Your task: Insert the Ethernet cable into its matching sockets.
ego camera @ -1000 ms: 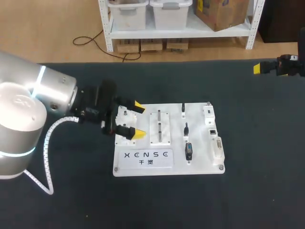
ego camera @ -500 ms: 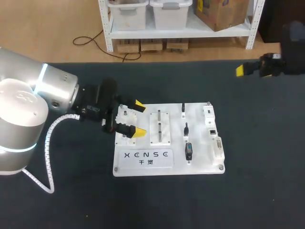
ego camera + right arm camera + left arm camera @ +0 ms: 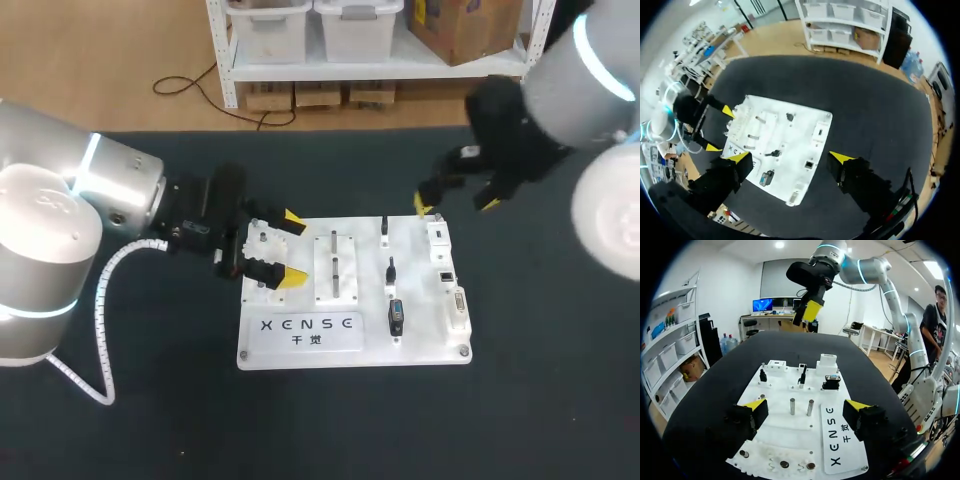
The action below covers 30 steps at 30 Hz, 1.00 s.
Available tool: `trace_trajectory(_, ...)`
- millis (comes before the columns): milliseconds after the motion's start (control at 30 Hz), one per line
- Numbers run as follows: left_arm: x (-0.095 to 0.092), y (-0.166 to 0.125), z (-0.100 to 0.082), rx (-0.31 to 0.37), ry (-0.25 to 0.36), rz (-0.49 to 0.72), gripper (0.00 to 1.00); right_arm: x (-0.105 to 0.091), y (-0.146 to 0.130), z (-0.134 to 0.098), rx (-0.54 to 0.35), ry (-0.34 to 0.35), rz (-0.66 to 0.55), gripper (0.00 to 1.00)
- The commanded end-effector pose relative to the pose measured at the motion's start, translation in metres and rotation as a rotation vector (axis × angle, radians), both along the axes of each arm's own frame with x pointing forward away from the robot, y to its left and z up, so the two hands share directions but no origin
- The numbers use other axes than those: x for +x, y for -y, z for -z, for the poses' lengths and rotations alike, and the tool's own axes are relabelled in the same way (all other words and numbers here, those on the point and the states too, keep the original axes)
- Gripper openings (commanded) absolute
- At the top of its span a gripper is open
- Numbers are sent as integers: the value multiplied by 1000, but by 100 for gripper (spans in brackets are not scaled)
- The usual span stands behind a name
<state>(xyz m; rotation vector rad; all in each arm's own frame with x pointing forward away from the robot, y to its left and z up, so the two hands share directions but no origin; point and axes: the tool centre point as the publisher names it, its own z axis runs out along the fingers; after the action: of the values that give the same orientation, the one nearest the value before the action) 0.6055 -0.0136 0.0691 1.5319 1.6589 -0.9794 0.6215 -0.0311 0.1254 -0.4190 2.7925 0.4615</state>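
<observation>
Ethernet cable: cannot tell which piece it is. Three small black plug pieces (image 3: pixel 391 270) stand in a line on the right half of the white rectangular plastic board (image 3: pixel 300 355), and the nearest of them is the bulkiest. No gripper touches them.

The board's near edge carries a flat printed label strip (image 3: pixel 306 331). Behind it, mid-board, sits a white raised block (image 3: pixel 337 290) with three upright metal pegs (image 3: pixel 792 406). Along the board's right edge runs a column of white socket blocks (image 3: pixel 457 308): a long one nearest, a small one with a dark opening in the middle, a square one farthest. The plug line stands just beside this column, apart from it.

Left gripper (image 3: pixel 292 251) is over the board's left end with its fingers spread wide and holds nothing. Small round fittings (image 3: pixel 262 240) on the board lie under and beside it. In the left wrist view this gripper (image 3: pixel 806 407) has its two yellow tips either side of the pegs, not touching them.

Right gripper (image 3: pixel 455 203) hangs above the board's far right corner with its fingers wide apart, also holding nothing. The right wrist view shows the whole board (image 3: pixel 790 135) below its gripper (image 3: pixel 789 158), and the left wrist view shows it high above the far end.

The board lies flat near the middle of the black cloth-covered table (image 3: pixel 150 420).
</observation>
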Motion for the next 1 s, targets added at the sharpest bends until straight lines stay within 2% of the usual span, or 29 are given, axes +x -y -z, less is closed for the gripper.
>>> trace_trajectory(33, 0, 0, 1, -4, 2, 0, 100, 2, -26, 11, -158, 28, 56, 100)
trace_trajectory(133, 0, 0, 1, -4, 2, 0, 100, 3, -35, 21, -174, 43, 55, 100)
trace_trajectory(567, 0, 0, 1, -4, 2, 0, 100, 3, -49, 64, -190, -65, 160, 100)
trace_trajectory(1000, 0, 0, 1, -4, 2, 0, 100, 0, -61, 88, -180, -122, 186, 100)
